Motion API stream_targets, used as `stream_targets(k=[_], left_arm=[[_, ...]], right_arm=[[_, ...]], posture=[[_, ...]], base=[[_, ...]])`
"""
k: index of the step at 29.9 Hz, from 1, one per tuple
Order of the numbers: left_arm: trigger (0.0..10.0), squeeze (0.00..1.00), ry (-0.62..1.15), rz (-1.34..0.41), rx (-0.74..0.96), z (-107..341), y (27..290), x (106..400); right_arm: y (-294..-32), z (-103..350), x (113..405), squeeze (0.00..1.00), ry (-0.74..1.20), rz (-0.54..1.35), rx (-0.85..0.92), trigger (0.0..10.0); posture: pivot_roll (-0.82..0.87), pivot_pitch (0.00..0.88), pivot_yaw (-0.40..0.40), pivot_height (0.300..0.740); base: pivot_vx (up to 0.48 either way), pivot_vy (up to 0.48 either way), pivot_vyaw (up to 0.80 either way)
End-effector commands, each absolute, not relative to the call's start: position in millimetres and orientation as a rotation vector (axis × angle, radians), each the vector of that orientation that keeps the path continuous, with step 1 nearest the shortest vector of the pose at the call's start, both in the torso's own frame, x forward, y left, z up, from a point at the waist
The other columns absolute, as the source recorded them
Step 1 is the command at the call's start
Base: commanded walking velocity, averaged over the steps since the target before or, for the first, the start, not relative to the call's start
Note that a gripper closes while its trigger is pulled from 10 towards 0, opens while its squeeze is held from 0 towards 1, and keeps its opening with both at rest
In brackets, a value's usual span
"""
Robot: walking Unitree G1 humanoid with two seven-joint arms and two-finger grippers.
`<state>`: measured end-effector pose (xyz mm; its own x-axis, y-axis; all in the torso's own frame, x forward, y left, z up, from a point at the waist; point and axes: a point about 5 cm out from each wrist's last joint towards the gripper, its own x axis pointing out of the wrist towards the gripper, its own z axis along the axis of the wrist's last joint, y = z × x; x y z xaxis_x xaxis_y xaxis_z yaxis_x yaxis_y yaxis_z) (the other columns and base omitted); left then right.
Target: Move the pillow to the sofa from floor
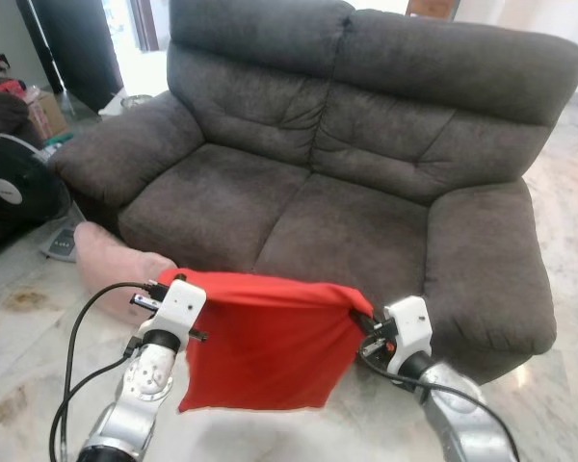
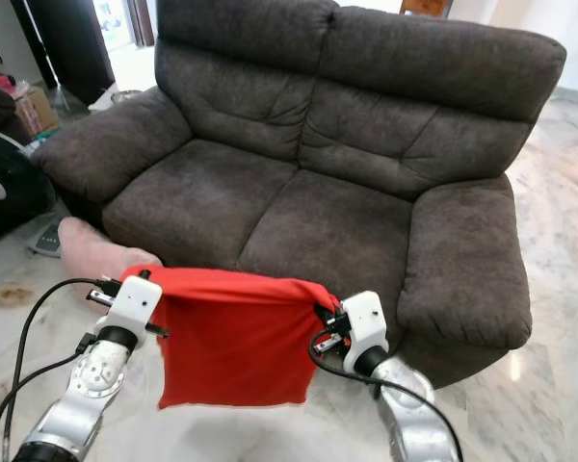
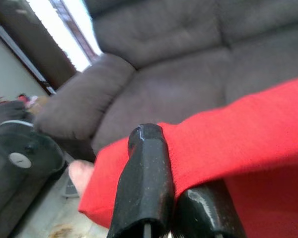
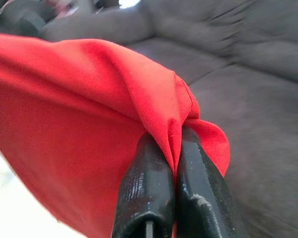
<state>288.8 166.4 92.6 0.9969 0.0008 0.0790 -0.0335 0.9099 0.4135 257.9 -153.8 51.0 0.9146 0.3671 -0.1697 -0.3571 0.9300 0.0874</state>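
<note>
A red pillow hangs in the air in front of the dark grey sofa, stretched between my two grippers. My left gripper is shut on its upper left corner; in the left wrist view the black fingers pinch the red cloth. My right gripper is shut on the upper right corner, where the fingers clamp a bunched fold of the red pillow. The pillow's top edge is level with the front of the seat cushions.
A pink pillow lies on the marble floor by the sofa's left front. A black fan and a cardboard box stand at the left. The sofa's right armrest bulges forward near my right arm.
</note>
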Motion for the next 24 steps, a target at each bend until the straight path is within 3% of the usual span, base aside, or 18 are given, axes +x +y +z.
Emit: stream_targets(k=[1,5,15,24], left_arm=[[10.0,0.0,-0.23,0.117,0.398,129,173,292],[10.0,0.0,-0.338,0.07,0.461,150,161,287],[10.0,0.0,-0.292,0.122,0.423,152,167,283],[10.0,0.0,-0.279,0.131,0.437,149,172,281]], right_arm=[[-174,67,262,0.0,0.101,0.252,0.069,10.0],[-170,78,259,0.0,0.029,0.197,0.116,10.0],[-176,90,268,0.0,-0.005,0.129,0.117,10.0],[-178,90,267,0.0,-0.003,0.123,0.116,10.0]], posture=[[0.12,0.035,-0.091,0.74],[0.12,0.022,-0.086,0.74],[0.12,0.0,-0.088,0.74],[0.12,0.0,-0.085,0.74]], base=[[0.0,0.0,0.0],[0.0,0.0,0.0],[0.0,0.0,0.0],[0.0,0.0,-0.8]])
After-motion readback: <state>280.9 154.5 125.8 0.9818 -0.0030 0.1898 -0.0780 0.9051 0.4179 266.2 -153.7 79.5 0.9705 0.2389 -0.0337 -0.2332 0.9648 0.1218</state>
